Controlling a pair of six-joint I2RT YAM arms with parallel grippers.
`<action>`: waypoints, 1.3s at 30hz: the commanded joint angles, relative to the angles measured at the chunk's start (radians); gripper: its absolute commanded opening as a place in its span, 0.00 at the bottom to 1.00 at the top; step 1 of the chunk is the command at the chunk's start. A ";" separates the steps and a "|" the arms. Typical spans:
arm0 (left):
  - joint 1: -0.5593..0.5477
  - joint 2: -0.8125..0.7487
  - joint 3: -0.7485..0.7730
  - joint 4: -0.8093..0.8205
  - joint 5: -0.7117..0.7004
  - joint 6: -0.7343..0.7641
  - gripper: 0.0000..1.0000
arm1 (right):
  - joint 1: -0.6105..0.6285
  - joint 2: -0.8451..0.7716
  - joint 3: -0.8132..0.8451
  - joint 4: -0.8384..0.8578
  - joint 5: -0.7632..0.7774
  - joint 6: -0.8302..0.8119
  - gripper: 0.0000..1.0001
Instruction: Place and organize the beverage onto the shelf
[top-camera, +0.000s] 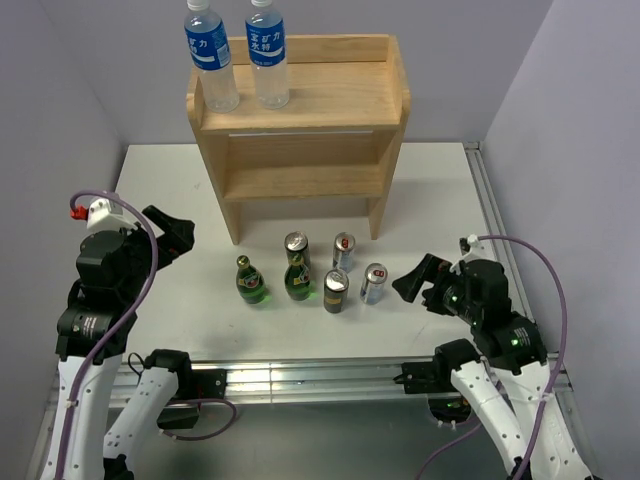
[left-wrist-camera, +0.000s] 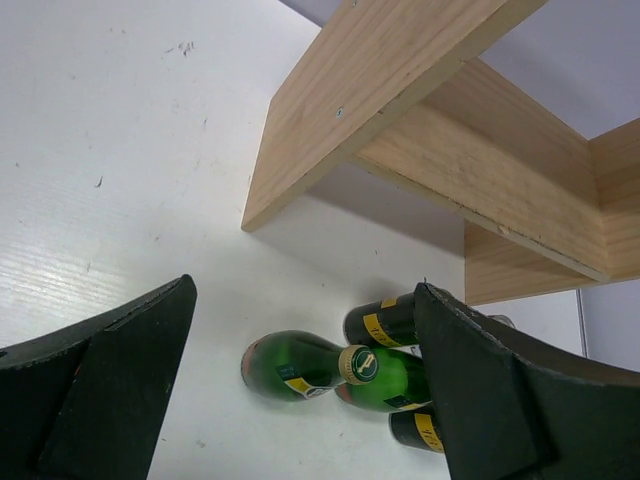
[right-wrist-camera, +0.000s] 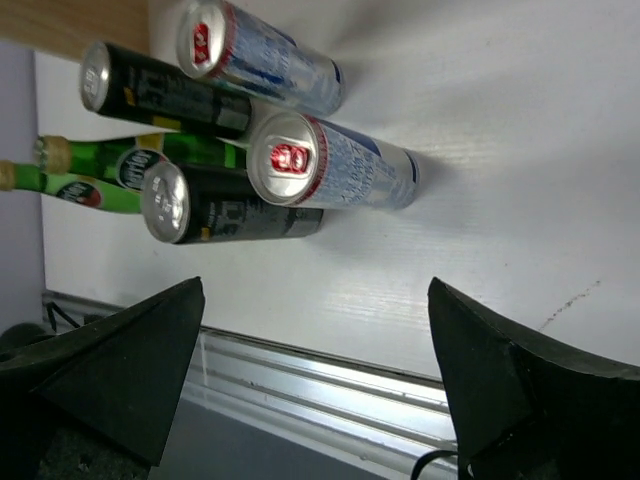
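The light-wood shelf (top-camera: 330, 95) stands at the back of the table, and its side panel shows in the left wrist view (left-wrist-camera: 400, 90). Two water bottles with blue labels (top-camera: 212, 55) (top-camera: 268, 50) stand on its top board. In front of it stand two green bottles (top-camera: 250, 280) (top-camera: 297, 278), two black cans (top-camera: 296, 245) (top-camera: 336, 290) and two silver-blue cans (top-camera: 343, 250) (top-camera: 373, 283). My left gripper (top-camera: 180, 235) (left-wrist-camera: 303, 300) is open and empty, left of the green bottles (left-wrist-camera: 290, 365). My right gripper (top-camera: 415, 280) (right-wrist-camera: 315, 290) is open and empty, right of the near silver can (right-wrist-camera: 330, 170).
The white table (top-camera: 180, 180) ends in a metal rail (top-camera: 320, 375) at the near edge and another rail (top-camera: 490, 210) on the right. Grey walls close in on the left, back and right. The shelf's lower board (top-camera: 300, 180) holds nothing.
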 joint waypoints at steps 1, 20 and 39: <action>-0.003 -0.016 -0.002 0.035 0.010 0.033 0.97 | 0.031 0.008 -0.055 0.003 -0.033 -0.026 1.00; -0.003 -0.074 -0.088 0.111 -0.036 0.059 0.97 | 0.418 -0.054 -0.279 0.149 0.290 0.320 1.00; -0.003 -0.063 -0.109 0.145 -0.068 0.106 0.99 | 0.532 0.472 -0.178 0.557 0.609 0.240 1.00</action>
